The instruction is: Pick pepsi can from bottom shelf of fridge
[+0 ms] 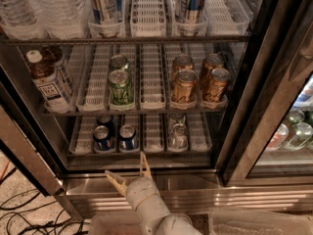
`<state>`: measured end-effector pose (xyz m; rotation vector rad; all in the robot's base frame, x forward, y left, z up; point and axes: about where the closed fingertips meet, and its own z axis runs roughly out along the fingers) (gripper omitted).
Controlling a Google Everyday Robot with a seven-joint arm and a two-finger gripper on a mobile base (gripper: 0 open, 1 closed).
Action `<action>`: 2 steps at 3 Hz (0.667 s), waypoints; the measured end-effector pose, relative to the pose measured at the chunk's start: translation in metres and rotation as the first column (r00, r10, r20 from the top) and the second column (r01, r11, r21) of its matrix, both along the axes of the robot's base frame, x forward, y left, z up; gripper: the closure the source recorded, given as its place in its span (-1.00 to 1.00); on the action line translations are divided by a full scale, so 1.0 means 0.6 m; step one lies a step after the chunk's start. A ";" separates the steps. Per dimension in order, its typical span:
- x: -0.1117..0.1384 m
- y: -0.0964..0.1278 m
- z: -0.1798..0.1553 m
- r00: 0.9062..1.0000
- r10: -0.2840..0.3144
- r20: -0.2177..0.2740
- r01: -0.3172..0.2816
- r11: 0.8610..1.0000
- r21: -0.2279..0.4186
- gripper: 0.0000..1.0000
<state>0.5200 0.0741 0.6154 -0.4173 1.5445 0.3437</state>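
Note:
The fridge (234,146) stands open in front of me. On its bottom shelf (142,154) two dark blue pepsi cans (101,138) (127,137) stand side by side at the front left, with another behind the left one. A clear silver can (179,135) stands to their right. My gripper (131,173) is open, its two pale fingers (145,164) spread, just below and in front of the shelf's front rail, slightly right of the pepsi cans. It holds nothing.
The middle shelf holds green cans (120,87), gold-orange cans (185,86) and a tea bottle (48,82). The top shelf holds water bottles (19,9) and tall cans (105,4). A stainless base (195,190) lies below; cables (19,214) lie on the floor at left. A second cooler (293,126) stands at right.

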 end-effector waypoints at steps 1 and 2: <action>0.001 -0.001 -0.001 1.000 -0.002 -0.001 0.002 1.000 0.001 -0.54; 0.017 -0.006 -0.001 1.000 -0.009 -0.002 0.009 1.000 0.018 -0.48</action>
